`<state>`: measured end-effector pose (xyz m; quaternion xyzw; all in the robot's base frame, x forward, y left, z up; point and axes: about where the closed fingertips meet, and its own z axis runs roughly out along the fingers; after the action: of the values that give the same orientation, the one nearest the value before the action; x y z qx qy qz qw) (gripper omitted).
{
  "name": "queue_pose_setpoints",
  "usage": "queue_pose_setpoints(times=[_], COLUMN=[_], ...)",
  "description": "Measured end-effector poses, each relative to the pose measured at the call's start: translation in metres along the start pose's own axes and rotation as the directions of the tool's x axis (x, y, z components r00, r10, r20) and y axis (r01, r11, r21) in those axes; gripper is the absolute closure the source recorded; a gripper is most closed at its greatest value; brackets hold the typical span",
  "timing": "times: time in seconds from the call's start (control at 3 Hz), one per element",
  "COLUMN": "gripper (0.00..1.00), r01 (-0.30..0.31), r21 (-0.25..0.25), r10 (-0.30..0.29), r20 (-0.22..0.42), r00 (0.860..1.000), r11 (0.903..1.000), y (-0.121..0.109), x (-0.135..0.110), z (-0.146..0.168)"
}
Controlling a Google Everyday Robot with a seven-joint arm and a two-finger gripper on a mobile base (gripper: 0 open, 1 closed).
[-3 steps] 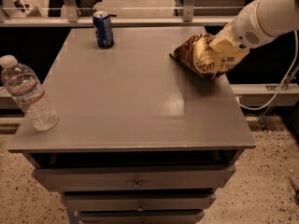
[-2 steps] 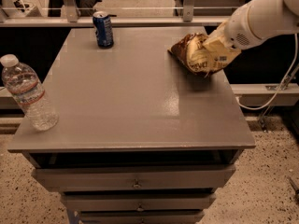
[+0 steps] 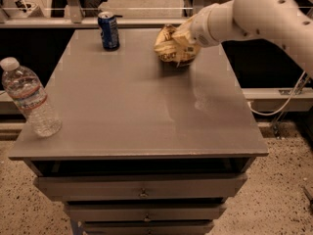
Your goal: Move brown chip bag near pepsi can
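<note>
White arm (image 3: 264,13) slants in from the right, its gripper (image 3: 186,33) with jaws closed on the brown chip bag (image 3: 170,50).

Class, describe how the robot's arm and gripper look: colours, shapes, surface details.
The arm is glossy white, thick and tubular, with small dark dots along it. Its pale cream gripper is at the brown chip bag, on the far side of the table.

Bare tabletop (image 3: 137,106) separates pepsi can (image 3: 108,31) from pincer (image 3: 189,33) at brown chip bag (image 3: 171,49).

view: high front, facing down over table (image 3: 146,111) | mid-range | fingers (image 3: 187,32) upper right, clamping brown chip bag (image 3: 168,51)
</note>
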<state>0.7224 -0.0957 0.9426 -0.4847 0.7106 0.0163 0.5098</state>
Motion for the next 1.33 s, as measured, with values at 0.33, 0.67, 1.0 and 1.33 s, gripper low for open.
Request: queue_pose_setpoints(times=[0.33, 0.67, 1.0, 1.33], gripper=[1.0, 1.0, 1.0, 1.0], r01=[0.03, 0.052, 0.063, 0.058], r21=[-0.011, -0.033, -0.057, -0.086], r10=[-0.029, -0.046, -0.051, -0.037], r20=[0.096, 0.156, 0.2, 0.229], r00=[0.995, 0.987, 0.978, 0.973], r11=[0.9995, 0.9981, 0.9964, 0.9946], y=[0.008, 0.019, 0.03, 0.039], x=[-0.035, -0.058, -0.073, -0.079], z=[0.035, 0.06, 0.08, 0.093])
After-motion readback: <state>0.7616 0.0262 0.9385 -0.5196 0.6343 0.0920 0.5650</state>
